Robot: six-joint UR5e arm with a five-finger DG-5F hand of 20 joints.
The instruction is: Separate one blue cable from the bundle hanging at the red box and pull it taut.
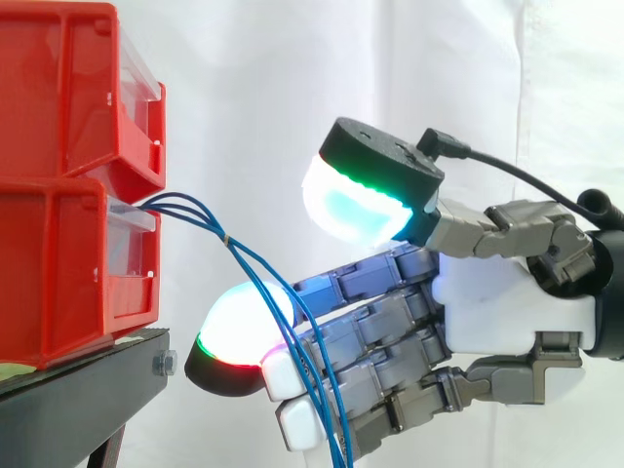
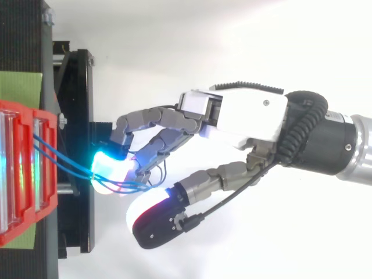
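**Blue cables draped over an open hand beside the red box**

The red box (image 1: 58,273) is the lower of two stacked bins; a second red bin (image 1: 68,88) sits directly on top of it and a black stand (image 1: 88,380) carries it from below. In the top view a green sheet (image 2: 20,87) lies on the stand just behind the red box. A white curtain (image 1: 292,78) hangs beyond it.

The blue cables (image 1: 195,210) leave the clear front of the red box as a small bundle. Just away from the box front a pale tie (image 1: 226,237) binds them together. From there they slope down and away from the box, crossing the fingers on the side facing the camera and running out of the side view's lower edge.

The hand (image 1: 507,302) reaches toward the red box front and stops near it without touching it. It is open, with the fingers partly bent. One fingertip (image 1: 239,331), glowing white with a red and green rim, lies nearest the box, below the tie. The thumb pad (image 1: 356,200), glowing cyan and green, stands higher and farther from the box, apart from the cables. From above, the cables (image 2: 64,160) run from the box to the glowing fingertips and lie against them.
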